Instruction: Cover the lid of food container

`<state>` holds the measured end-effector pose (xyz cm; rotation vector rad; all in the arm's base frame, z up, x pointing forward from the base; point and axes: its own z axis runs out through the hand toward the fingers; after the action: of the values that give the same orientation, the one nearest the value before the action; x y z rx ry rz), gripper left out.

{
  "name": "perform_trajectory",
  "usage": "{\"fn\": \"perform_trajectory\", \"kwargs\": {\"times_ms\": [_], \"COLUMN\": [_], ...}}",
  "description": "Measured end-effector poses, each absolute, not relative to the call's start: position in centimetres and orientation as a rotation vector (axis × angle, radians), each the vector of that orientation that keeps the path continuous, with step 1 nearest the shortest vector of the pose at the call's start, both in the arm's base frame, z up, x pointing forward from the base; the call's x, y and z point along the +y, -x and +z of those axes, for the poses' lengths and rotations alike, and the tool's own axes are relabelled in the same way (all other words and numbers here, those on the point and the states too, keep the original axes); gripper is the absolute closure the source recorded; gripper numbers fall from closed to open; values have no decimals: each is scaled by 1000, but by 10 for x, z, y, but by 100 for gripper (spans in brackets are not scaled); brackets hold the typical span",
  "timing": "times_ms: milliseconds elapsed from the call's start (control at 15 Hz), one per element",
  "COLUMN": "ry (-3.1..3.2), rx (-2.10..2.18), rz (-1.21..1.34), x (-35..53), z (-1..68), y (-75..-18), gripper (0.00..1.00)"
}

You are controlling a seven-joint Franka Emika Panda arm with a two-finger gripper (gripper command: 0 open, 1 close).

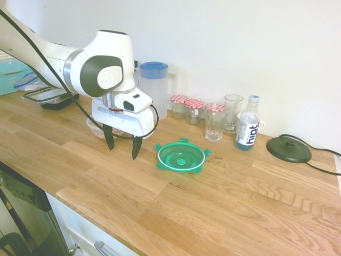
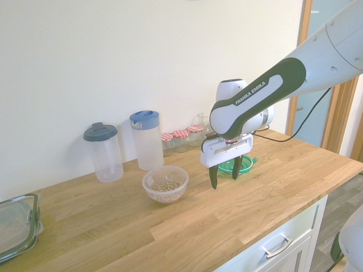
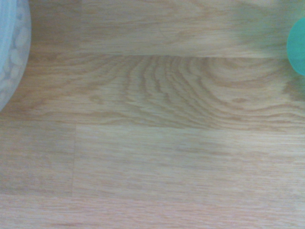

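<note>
A: The lid (image 1: 181, 156) — where is it lying?

B: Flat on the wooden counter (image 1: 224, 197), green and translucent, its clip tabs sticking out. From the gripper (image 1: 122, 146) in the first exterior view it sits at about three o'clock, near but apart.

A: And the food container (image 2: 165, 183)?

B: A small clear bowl with beige grains, on the counter at about nine o'clock from the gripper in the second exterior view, also apart. The wrist view shows bare wood, with the bowl's edge on one side and a green sliver on the other.

A: What is the gripper doing?

B: Pointing down above the counter between the two, fingers spread wide, nothing between them.
</note>
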<state>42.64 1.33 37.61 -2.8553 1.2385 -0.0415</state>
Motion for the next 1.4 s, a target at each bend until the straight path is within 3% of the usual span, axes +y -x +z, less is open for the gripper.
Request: {"fn": "perform_trajectory", "kwargs": {"times_ms": [333,733,1400], "ry": [2820,2624,2362], "rx": [1148,836,870], "rz": [-41,173,364], "x": [-3,-135,-324], "z": [399,444,380], "y": [-435,-453,-513], "gripper": [0,0,0]}}
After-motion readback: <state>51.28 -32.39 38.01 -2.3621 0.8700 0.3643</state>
